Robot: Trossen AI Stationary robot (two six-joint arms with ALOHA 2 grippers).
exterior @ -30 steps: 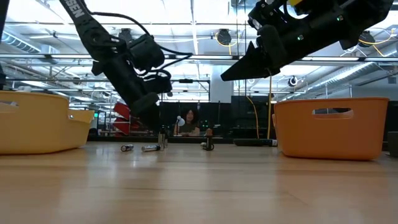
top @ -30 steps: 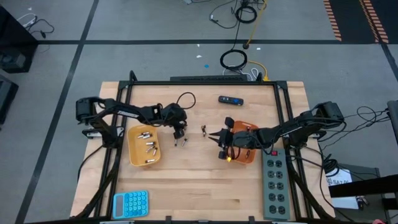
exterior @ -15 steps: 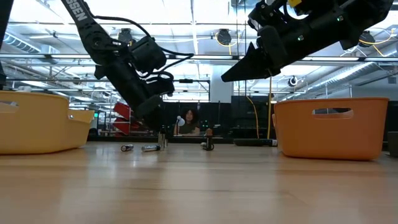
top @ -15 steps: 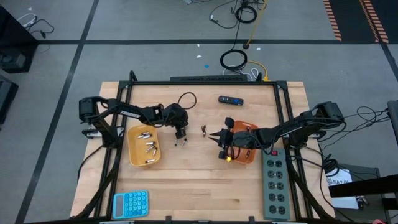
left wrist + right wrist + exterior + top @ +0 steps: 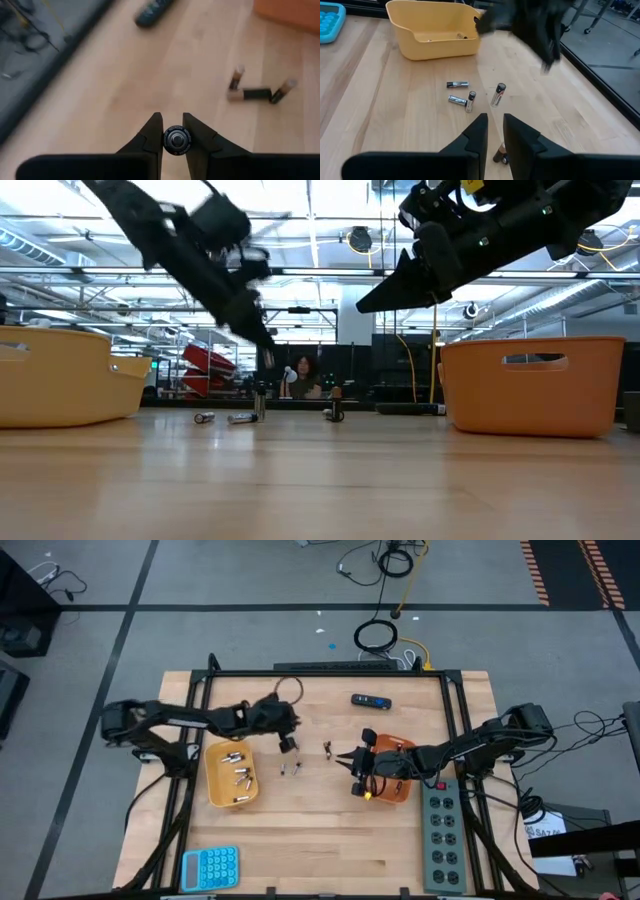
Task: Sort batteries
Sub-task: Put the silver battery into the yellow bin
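While about half of the sorting remained to be done, a start had been made. Nearest, at the bottom left of the overhead view, a blue calculator [image 5: 210,867] lay unused, and a grey power strip [image 5: 440,830] ran along the lower right.

Above these, left of centre, sat the yellow tray [image 5: 213,785], already holding a handful of batteries [image 5: 240,777]. Right of centre sat the orange tray [image 5: 398,795]; the right arm lay across it, so its contents could only partly be seen.

Between the 2 trays, at least 4 loose cells [image 5: 457,84] lay scattered on the bare wood, and 3 more cells [image 5: 328,749] sat apart, nearer the orange tray. All of these were yet to be sorted.

The right gripper [image 5: 345,758] hung just beside those 3 cells, its fingers drawn close with only a thin gap and nothing seen between them.

Slightly farther up the frame, the left gripper [image 5: 172,120] was lifted off the table above the scattered group, pinching 1 battery [image 5: 176,141] end-on between its fingers. My guess was that this cell was bound for a tray.

The batteries were tiny cylinders, far smaller than the trays. Some looked dark with coppery ends, others silvery. The pinched one showed a round metal end cap.

Farthest, near the top centre of the table, lay a black-and-blue device [image 5: 370,700].
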